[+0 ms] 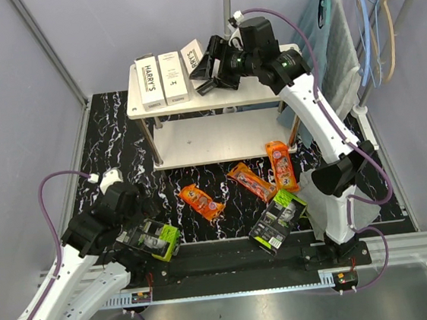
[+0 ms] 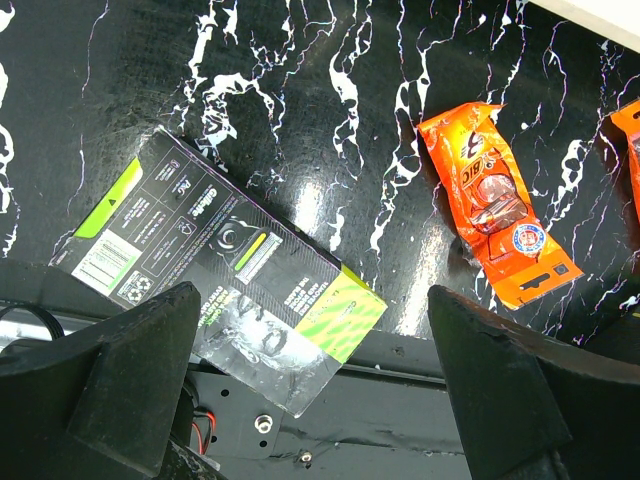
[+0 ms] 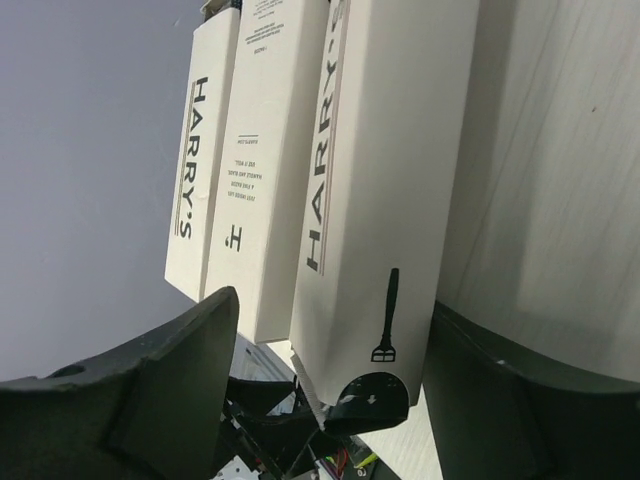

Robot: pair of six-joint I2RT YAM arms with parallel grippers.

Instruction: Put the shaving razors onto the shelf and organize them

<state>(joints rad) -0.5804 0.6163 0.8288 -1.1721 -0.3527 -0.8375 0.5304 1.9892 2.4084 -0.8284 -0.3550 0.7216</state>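
Black marbled table with the shelf at its far side: the right gripper is reaching over the top board, jaws standing apart on either side of a white Harry's box lying beside two more Harry's boxes. The setting-down step is judged nearly done, and closing on the tilted box again to straighten it beside the row is called for next. The left gripper is hovering wide open and empty above a black-and-green blister pack at the near edge, while three orange packs and a second blister pack are lying on the table.
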